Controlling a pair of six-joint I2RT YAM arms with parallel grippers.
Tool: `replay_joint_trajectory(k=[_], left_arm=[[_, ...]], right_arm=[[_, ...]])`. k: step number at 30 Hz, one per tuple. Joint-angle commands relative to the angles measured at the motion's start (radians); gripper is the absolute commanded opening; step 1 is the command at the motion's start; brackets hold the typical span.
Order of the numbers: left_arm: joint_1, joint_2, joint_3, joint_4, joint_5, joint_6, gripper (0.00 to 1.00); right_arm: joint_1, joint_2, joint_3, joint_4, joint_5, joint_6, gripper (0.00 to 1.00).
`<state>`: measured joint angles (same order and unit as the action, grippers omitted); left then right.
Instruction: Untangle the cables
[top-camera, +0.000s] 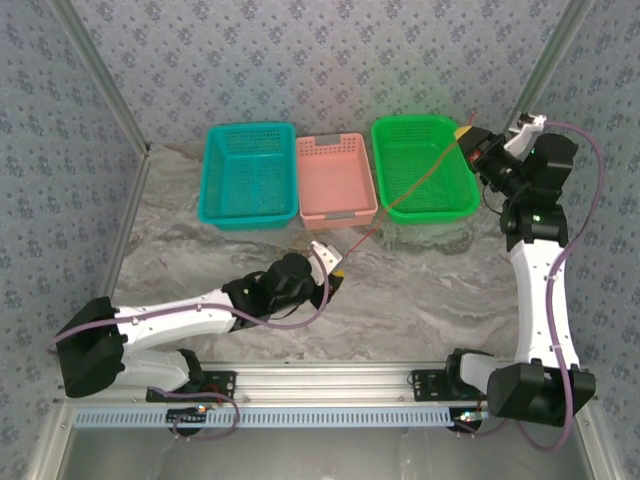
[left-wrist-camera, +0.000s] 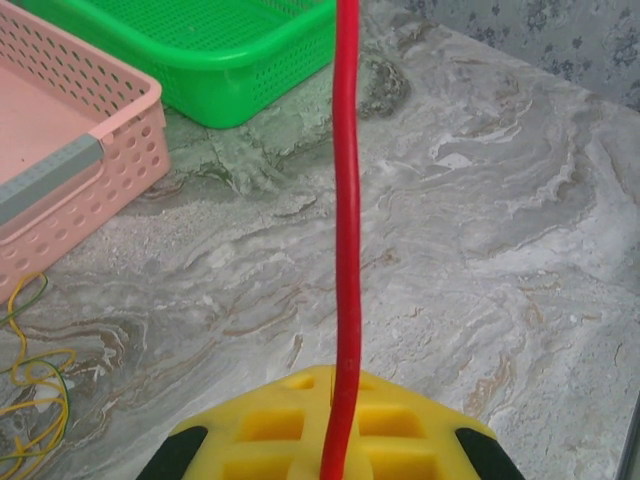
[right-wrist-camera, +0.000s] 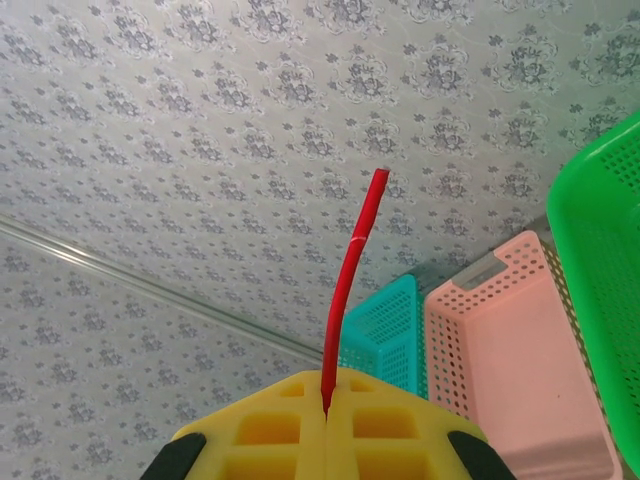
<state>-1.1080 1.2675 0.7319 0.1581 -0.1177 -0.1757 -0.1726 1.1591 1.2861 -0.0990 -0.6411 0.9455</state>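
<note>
The left pincer (top-camera: 338, 269) lies low over the table (top-camera: 430, 280), its jaws closed tight on the red cable (top-camera: 368, 236). Its pads are blocky yellow plastic with square recesses. In the left wrist view the cable enters the seam between them as a smooth, round, glossy strand. From there it runs ahead of the pincer, taut with a slight bow, and crosses the green basket (top-camera: 424, 165).

The cable's far end is pinched in the right pincer (top-camera: 466, 136), which hangs above that basket's far right corner, jaws likewise pressed together on the cable. In the right wrist view a short stiff stub juts out beyond the pads, gently curved and bluntly cut. Behind it is the wall (right-wrist-camera: 200, 120), printed with small repeating grey-blue flowers.

Left of the left pincer, on the table, lies the tangle (left-wrist-camera: 38, 375). It is made of hair-thin yellow and green wires in loose loops, apart from the red cable. Ahead and left of this pincer sits the pink basket (top-camera: 336, 178), with the green basket (top-camera: 248, 172) beyond it.

All three baskets are rectangular plastic tubs with rounded corners and walls pierced by a fine grid of holes. The pink one carries a grey strip on its near rim. The table is smooth and veined grey like marble.
</note>
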Motion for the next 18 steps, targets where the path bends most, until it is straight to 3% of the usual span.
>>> replay_joint_trajectory(k=[1, 13, 18], left_arm=[[-0.016, 0.026, -0.023, -0.073, -0.008, 0.005, 0.00], [-0.018, 0.018, -0.040, -0.079, -0.020, 0.002, 0.00], [-0.019, -0.005, 0.026, -0.133, -0.065, -0.022, 0.00]], right_arm=[[-0.045, 0.015, 0.078, 0.129, 0.038, 0.032, 0.00], [-0.072, 0.050, 0.102, 0.182, 0.027, 0.095, 0.00], [0.024, 0.035, 0.104, 0.113, 0.018, 0.013, 0.00]])
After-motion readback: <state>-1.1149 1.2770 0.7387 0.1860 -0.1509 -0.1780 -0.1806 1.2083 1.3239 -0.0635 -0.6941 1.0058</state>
